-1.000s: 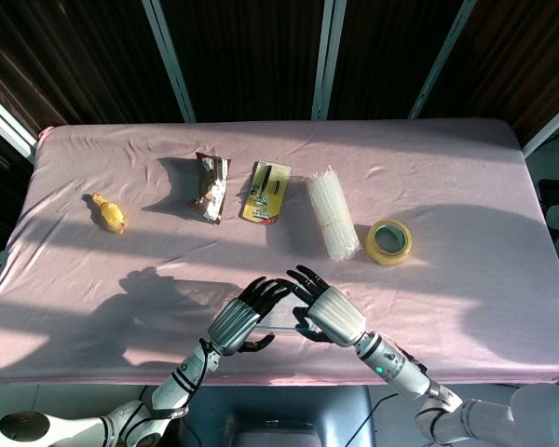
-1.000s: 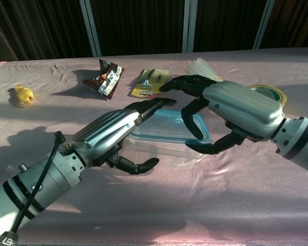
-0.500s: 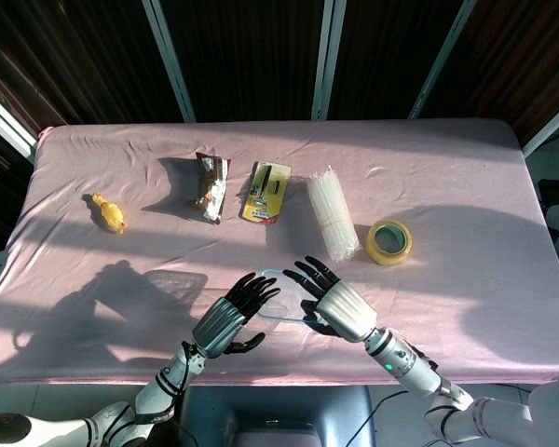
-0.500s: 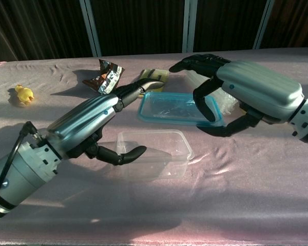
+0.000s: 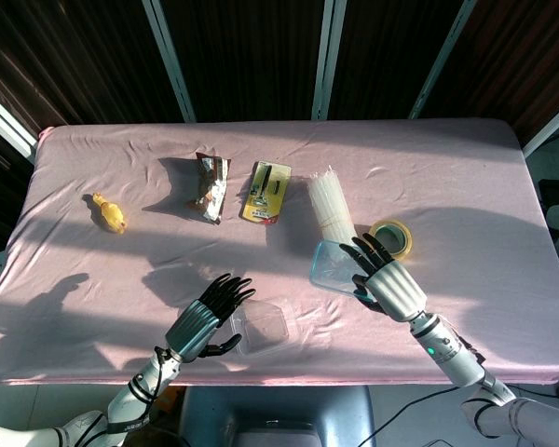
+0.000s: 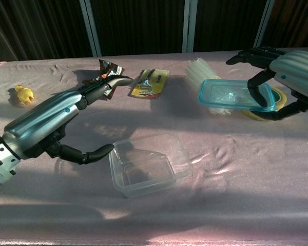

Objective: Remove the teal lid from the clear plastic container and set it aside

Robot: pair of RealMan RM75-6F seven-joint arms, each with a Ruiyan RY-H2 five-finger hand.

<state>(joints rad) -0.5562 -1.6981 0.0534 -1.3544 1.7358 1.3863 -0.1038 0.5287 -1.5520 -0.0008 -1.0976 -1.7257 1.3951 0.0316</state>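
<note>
1. Now the right hand [image 6: 285,77] grips the flat teal plastic lid [image 6: 235,95], up in the air to the near left of the yellow tape roll [image 5: 392,238]
2. The clear plastic box [image 6: 146,164] sits uncovered, well apart, just beside the open left hand [image 6: 51,125]
3. I think the lid goes down on bare pink cloth [image 5: 466,186] on the right

Far left on the pink-clothed bench [image 5: 466,177] sits a small yellow rubber duck [image 5: 106,212]. Right of it: a crumpled dark snack wrapper [image 5: 209,186], a yellow carded tool pack [image 5: 268,191], a clear straw bundle [image 5: 330,212], a yellow tape roll [image 5: 396,233].
</note>
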